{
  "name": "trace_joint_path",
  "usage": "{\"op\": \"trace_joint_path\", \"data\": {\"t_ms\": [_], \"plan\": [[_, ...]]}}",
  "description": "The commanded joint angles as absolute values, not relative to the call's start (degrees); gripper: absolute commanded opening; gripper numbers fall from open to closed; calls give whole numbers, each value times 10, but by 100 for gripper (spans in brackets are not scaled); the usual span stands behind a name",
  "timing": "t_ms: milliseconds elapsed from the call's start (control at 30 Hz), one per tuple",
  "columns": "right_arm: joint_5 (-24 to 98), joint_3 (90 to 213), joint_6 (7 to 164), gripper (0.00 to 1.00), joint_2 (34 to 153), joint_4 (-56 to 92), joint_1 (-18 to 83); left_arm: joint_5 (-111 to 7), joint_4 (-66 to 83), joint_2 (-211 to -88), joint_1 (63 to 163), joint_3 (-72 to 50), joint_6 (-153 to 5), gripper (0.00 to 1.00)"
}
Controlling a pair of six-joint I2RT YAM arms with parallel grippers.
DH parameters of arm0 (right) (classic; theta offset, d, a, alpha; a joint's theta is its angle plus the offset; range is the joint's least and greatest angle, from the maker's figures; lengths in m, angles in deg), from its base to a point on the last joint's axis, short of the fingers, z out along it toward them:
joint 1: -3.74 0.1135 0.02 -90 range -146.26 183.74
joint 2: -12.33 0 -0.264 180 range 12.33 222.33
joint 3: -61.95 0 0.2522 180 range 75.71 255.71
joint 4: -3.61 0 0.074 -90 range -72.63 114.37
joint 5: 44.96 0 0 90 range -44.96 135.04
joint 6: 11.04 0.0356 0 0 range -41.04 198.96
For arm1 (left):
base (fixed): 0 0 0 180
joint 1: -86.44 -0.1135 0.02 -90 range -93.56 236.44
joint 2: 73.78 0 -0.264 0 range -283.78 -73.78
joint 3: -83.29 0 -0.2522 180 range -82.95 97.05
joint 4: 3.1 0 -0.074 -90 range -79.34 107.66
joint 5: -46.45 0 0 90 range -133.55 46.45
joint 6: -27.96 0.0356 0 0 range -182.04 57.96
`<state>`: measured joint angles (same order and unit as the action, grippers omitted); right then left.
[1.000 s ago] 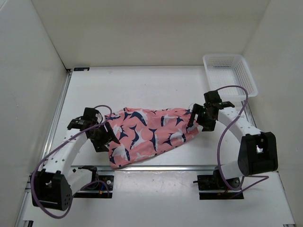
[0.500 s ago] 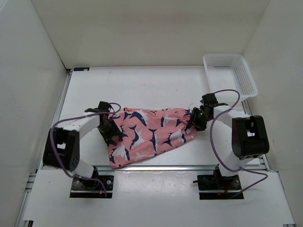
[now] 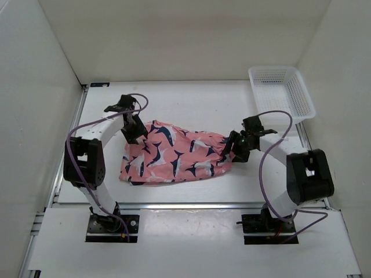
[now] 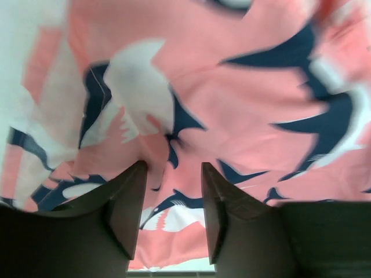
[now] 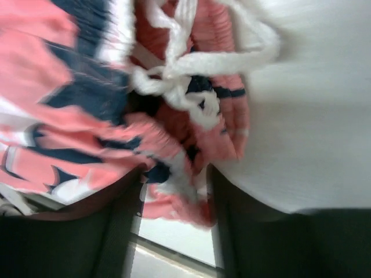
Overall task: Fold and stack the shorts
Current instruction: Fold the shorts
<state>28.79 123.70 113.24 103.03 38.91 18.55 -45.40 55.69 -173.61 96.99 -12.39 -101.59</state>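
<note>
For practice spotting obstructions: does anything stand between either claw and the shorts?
Nothing visible does. The left claw and right claw are both open over the shorts; the white basket sits apart, far right.

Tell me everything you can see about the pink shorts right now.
The shorts are soft coral-pink fabric printed with navy-and-white shark-like shapes, with a white drawstring tied at the gathered waistband. They lie rumpled across the middle of the white table, not yet neatly folded. The left gripper is open above their left part, and the right gripper is open at the waistband end on the right.
</note>
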Motion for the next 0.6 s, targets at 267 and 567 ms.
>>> {"op": "trace_joint_path", "data": {"t_ms": [267, 567], "plan": [[264, 1187, 1146, 70, 851, 437, 140, -417, 670, -1536, 861, -145, -955, 73], [241, 1132, 1182, 68, 817, 418, 140, -488, 664, -1487, 842, -325, -1057, 55]]}}
